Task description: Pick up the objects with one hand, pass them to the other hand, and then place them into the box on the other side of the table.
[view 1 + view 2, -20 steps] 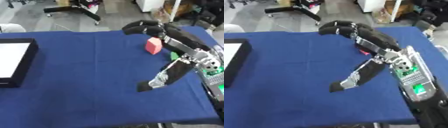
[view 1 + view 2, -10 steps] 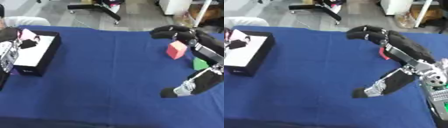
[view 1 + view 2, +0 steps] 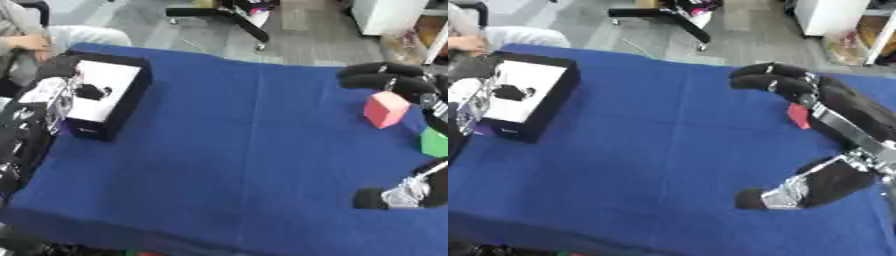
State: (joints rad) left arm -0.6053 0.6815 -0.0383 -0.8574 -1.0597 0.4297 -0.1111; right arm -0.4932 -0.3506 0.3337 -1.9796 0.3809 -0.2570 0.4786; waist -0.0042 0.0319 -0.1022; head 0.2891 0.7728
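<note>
Here, pink block (image 3: 385,109) near table edge (image 3: 442,165).

Right hand (image 3: 798,90) at upper right of frame, fingers extended leftward, slightly bent, thumb spread far below at lower right; holding nothing. Right forearm runs off right edge. Left hand (image 3: 44,100) at left edge, finger state unclear.

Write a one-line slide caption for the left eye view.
Right hand hovers over a red block on the blue table; black box at left.
</note>
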